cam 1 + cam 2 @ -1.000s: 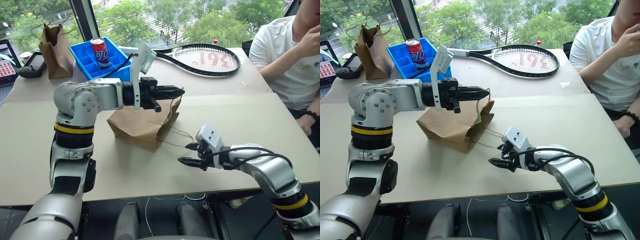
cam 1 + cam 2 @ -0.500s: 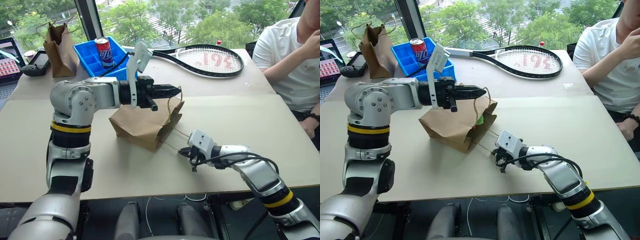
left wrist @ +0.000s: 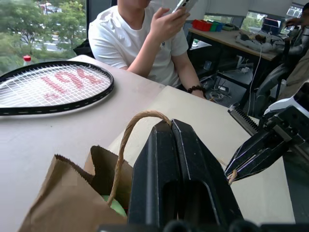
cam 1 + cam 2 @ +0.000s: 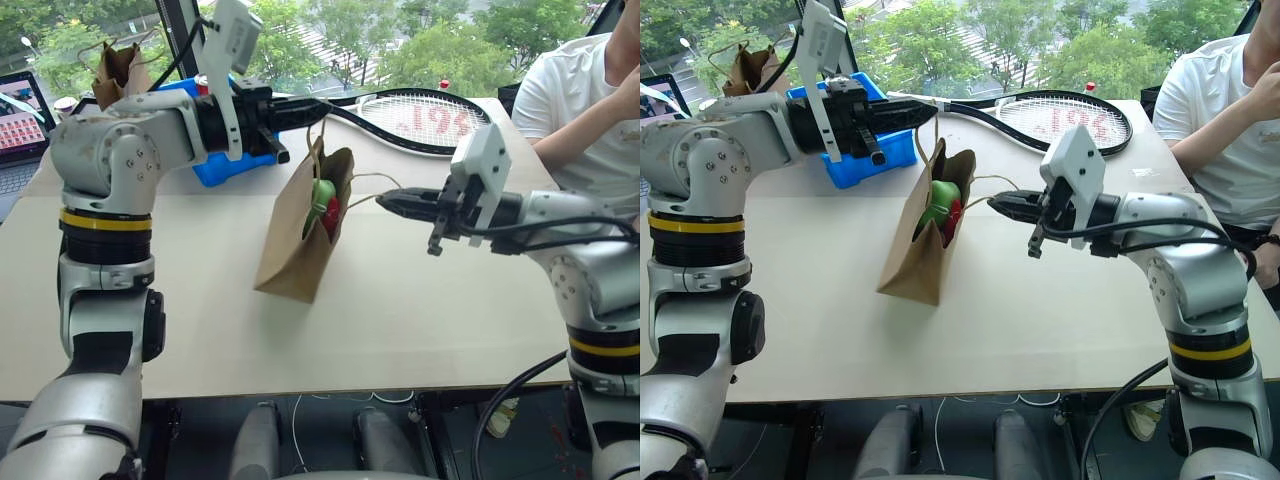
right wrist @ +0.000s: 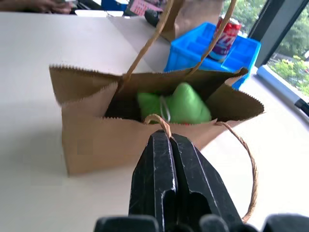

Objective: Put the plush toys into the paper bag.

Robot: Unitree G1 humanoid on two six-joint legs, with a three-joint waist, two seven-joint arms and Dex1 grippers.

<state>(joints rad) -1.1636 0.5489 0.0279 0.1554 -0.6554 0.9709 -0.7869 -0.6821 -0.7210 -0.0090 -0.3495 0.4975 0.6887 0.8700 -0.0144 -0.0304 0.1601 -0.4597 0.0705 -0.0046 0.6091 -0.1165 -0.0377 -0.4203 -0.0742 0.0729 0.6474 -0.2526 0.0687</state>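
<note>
The paper bag point(image 4: 293, 250) stands tilted on the table with its mouth pulled open between my two grippers. Its base looks to rest on the tabletop. My left gripper point(image 4: 316, 107) is shut on the far twine handle point(image 3: 136, 119), above the bag's mouth. My right gripper point(image 4: 386, 203) is shut on the near twine handle point(image 5: 159, 120), to the right of the mouth. Inside the bag sit the plush toys: the green one point(image 4: 322, 193) on top and the red one point(image 4: 332, 212) just below it, partly hidden by the bag's wall.
A blue bin point(image 4: 222, 166) with a soda can point(image 5: 225, 31) stands behind the bag. A tennis racket point(image 4: 420, 120) lies at the back. A darker paper bag point(image 4: 116, 68) stands far left. A person point(image 4: 585, 85) sits at the table's right corner.
My right gripper shut on the near handle and rose. The left gripper rose too with the far handle. The bag went from lying on its side to standing with its mouth open.
</note>
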